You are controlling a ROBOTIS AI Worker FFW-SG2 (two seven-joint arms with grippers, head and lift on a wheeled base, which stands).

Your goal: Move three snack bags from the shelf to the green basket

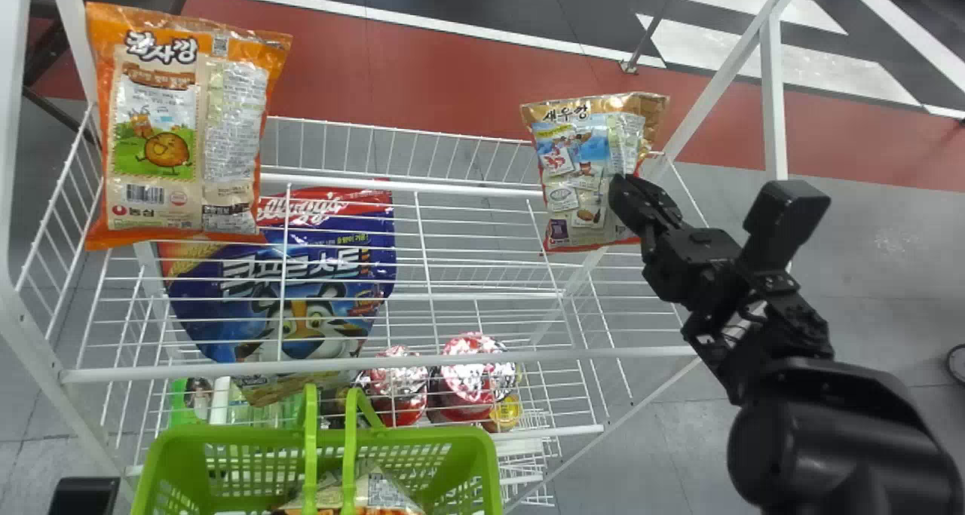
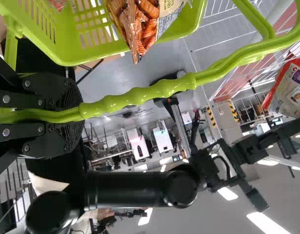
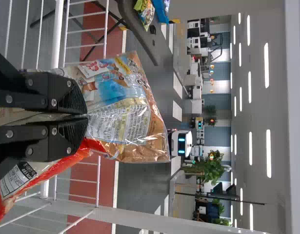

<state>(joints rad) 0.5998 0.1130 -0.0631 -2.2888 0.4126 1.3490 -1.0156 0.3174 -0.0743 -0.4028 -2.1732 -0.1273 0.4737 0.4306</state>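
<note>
So the right hand [image 1: 629,200] is closed up tight, with the tan bag [image 1: 577,168] pinched between its two fingers. The fingers are nearly together, and the film is bunched where it's squeezed, on the bag's right side, about mid-height. The bag is held roughly upright over the far right part of the shelf [image 1: 452,358]. Whether its bottom is clear of the wire can't really be told from here.

Bag number two is the one being dealt with, judging by the count: another bag [image 1: 373,494] has already been put in the basket [image 1: 482,462]. What's called for next is a lift clear of the far rail, then a carry left and toward the near side, and a drop beside the first one. The handles could get snagged on the way in, since they stand up over the middle of the basket, so a bit of height would be wanted.

Those handles [image 2: 140,97] are gripped by the left hand [image 2: 81,111], fingers shut around both, so the basket is held at the near left, right up by the shelf.

Farther out, the orange bag [image 1: 181,130] is left standing at the far left. That one should be fetched last. The blue pack [image 1: 279,289] and red-lidded tubs [image 1: 469,372] sit lower down and can probably be ignored.
</note>
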